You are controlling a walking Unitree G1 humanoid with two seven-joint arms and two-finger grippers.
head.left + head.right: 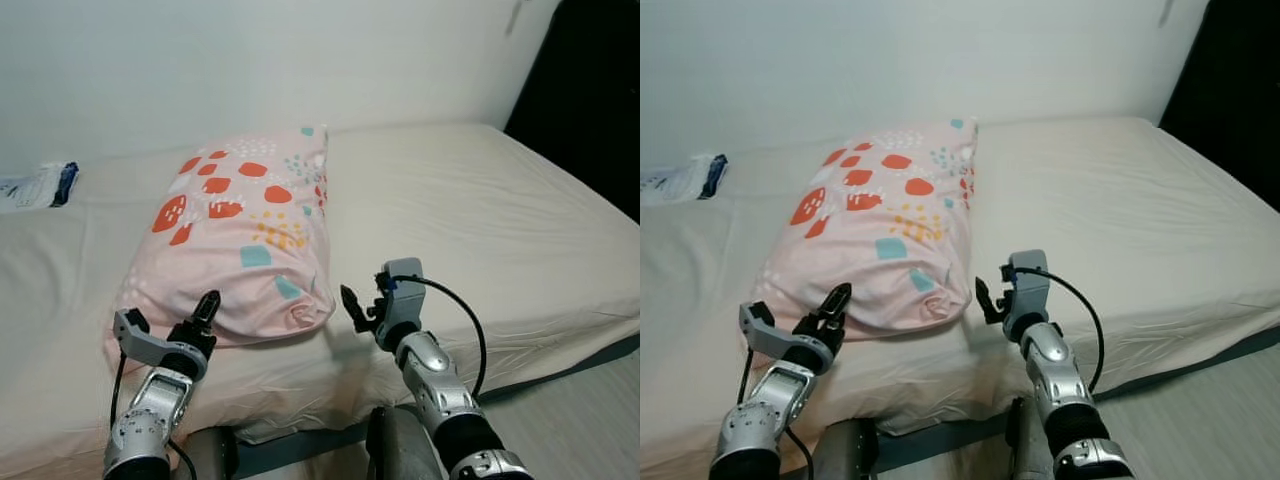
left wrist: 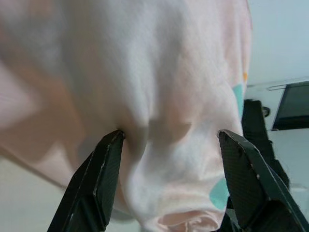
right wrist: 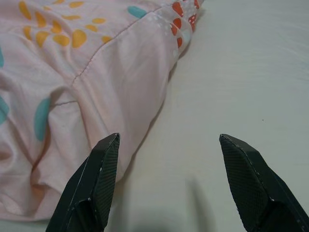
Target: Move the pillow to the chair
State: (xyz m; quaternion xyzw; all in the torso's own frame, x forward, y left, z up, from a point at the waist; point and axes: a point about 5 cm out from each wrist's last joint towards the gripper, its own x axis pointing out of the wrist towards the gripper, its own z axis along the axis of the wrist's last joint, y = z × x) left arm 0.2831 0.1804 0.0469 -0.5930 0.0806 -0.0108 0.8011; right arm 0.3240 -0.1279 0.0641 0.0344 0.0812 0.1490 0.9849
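Observation:
A pink pillow (image 1: 240, 235) with red, yellow and teal spots lies on the bed (image 1: 480, 210), its near end close to the front edge. My left gripper (image 1: 205, 310) is open at the middle of the pillow's near end, its fingers (image 2: 99, 181) straddling the pink fabric (image 2: 164, 111) and pressing against it. My right gripper (image 1: 352, 305) is open just right of the pillow's near right corner, a little above the sheet. In the right wrist view the pillow's edge (image 3: 96, 96) lies by one finger (image 3: 96, 179), with bare sheet between the two.
The beige bed runs wide to the right and back to a white wall (image 1: 250, 60). A white and blue package (image 1: 40, 185) lies at the back left of the bed. Grey floor (image 1: 580, 410) shows at the lower right, a dark opening (image 1: 590, 90) at the upper right.

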